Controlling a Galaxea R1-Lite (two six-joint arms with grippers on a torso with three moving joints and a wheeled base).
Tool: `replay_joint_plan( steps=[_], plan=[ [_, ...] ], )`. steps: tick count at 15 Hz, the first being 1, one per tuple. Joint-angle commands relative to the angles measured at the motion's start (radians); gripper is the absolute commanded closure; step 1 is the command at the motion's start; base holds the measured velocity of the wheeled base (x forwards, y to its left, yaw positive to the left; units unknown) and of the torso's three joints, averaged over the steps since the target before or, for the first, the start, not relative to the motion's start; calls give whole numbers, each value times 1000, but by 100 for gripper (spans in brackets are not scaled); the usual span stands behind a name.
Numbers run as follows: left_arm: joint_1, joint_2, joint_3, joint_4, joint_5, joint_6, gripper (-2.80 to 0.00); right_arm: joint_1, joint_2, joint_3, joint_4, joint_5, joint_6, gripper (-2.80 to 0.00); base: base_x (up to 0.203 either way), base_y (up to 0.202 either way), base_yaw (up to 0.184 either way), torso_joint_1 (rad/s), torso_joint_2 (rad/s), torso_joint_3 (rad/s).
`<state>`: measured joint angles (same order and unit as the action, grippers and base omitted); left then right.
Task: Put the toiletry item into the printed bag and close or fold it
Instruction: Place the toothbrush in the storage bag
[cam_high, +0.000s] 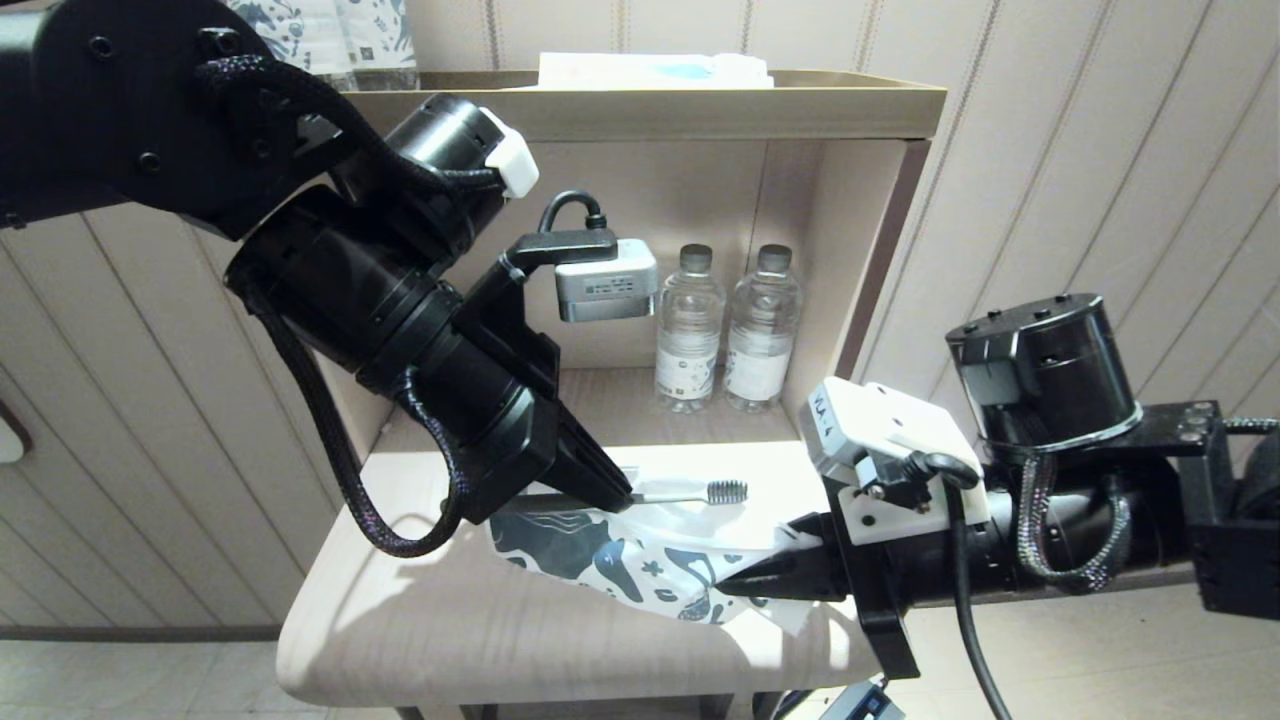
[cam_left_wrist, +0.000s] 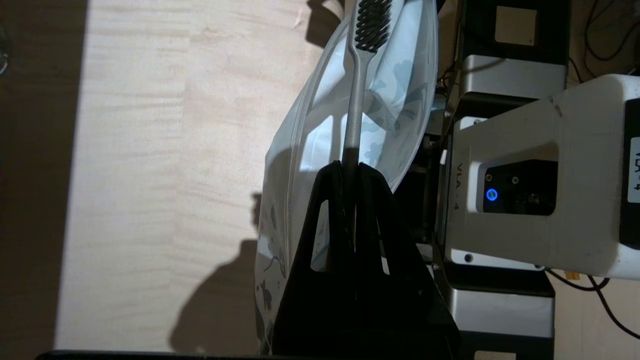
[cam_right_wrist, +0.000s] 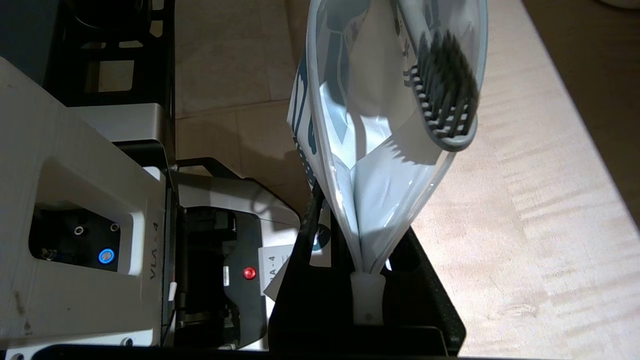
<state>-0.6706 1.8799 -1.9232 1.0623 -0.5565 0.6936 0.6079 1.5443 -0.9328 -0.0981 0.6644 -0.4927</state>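
Grey plastic is what I note first: the slim grey toothbrush (cam_high: 690, 490) with its thin straight handle and small dark bristle head is clamped by the handle in my left gripper (cam_high: 612, 487), whose black fingers are closed tight on it. I see the brush lying roughly level above the pale wooden shelf top (cam_high: 420, 620), bristle head pointing toward my right arm.

In the left wrist view the toothbrush (cam_left_wrist: 356, 95) runs straight out from between the closed fingers (cam_left_wrist: 330, 220), and its bristle head sits over the gaping mouth of the flat white pouch printed with dark blue doodles (cam_left_wrist: 400, 90).

My right gripper (cam_high: 745, 583) is closed on the near edge of that printed pouch (cam_high: 620, 560), pinching a corner of its opening. The right wrist view confirms it: the pouch (cam_right_wrist: 370, 165) rises from between the shut black fingers (cam_right_wrist: 300, 280) with a small white tab caught at the pinch, its mouth spread wide, and the bristle head (cam_right_wrist: 445, 100) is at the opening. I cannot tell whether the head touches the pouch rim.

The pouch's far end rests on the shelf top, beneath the left gripper.

Behind, in the alcove, two clear plastic water bottles (cam_high: 725, 330) stand upright side by side, well apart from the work.
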Motion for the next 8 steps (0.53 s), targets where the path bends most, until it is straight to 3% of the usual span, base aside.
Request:
replay_joint_plan(
  steps=[1, 6, 8],
  plan=[
    [-1, -18, 0, 7, -3, 4, 0, 1, 7, 6, -14, 4, -3, 0, 0, 0, 0, 0, 0, 0],
    [-12, -19, -1, 41, 9, 27, 0, 3, 8, 23, -17, 3, -3, 0, 0, 0, 0, 0, 0, 0],
    [-12, -37, -5, 39, 48, 29, 0, 1, 10, 45, -38, 3, -3, 0, 0, 0, 0, 0, 0, 0]
  ],
)
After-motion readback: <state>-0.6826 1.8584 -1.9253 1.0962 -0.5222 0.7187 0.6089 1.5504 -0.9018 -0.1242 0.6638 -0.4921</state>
